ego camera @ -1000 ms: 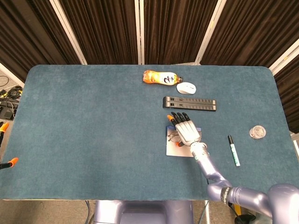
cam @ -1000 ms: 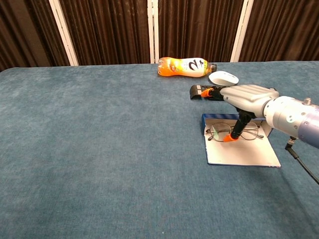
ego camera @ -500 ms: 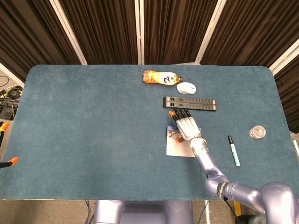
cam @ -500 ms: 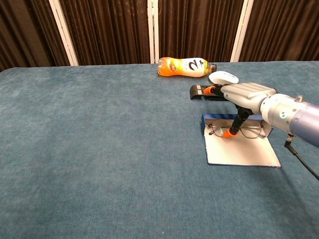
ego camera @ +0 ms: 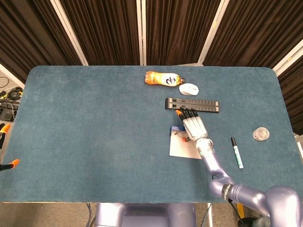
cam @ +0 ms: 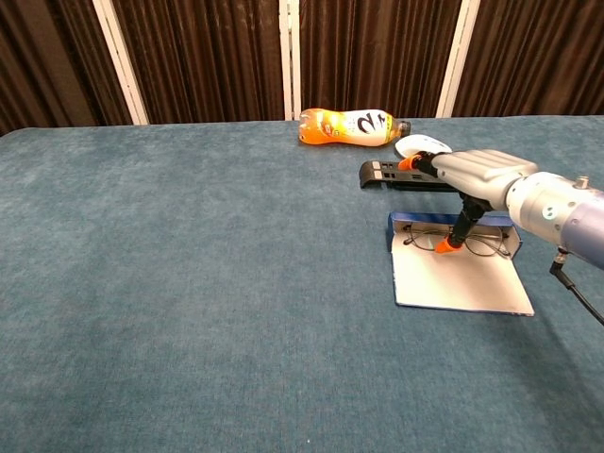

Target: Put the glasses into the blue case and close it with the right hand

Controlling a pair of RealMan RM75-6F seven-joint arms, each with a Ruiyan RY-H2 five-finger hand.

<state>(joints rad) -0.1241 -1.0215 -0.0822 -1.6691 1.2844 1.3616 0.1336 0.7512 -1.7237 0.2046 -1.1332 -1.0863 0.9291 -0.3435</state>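
The blue case (cam: 406, 222) lies open, its white-lined lid (cam: 460, 283) flat on the near side. Thin-framed glasses (cam: 483, 247) lie in the case's far half. My right hand (cam: 481, 170) hovers over them with its fingers stretched out flat toward the far side. Its orange-tipped thumb (cam: 444, 244) points down and touches the glasses near their left lens. In the head view the right hand (ego camera: 193, 126) covers most of the glasses (ego camera: 179, 135), and only the white lid (ego camera: 183, 149) shows plainly. My left hand's fingertips show at the left edge of the head view.
A black slotted bar (ego camera: 191, 104) lies just beyond the fingertips, with a white mouse (ego camera: 189, 89) and an orange bottle (ego camera: 162, 78) on its side farther back. A marker (ego camera: 236, 152) and a clear round lid (ego camera: 261, 134) lie to the right.
My right hand has slid away from me toward the black bar. The glasses and the case have shifted slightly that way with it.
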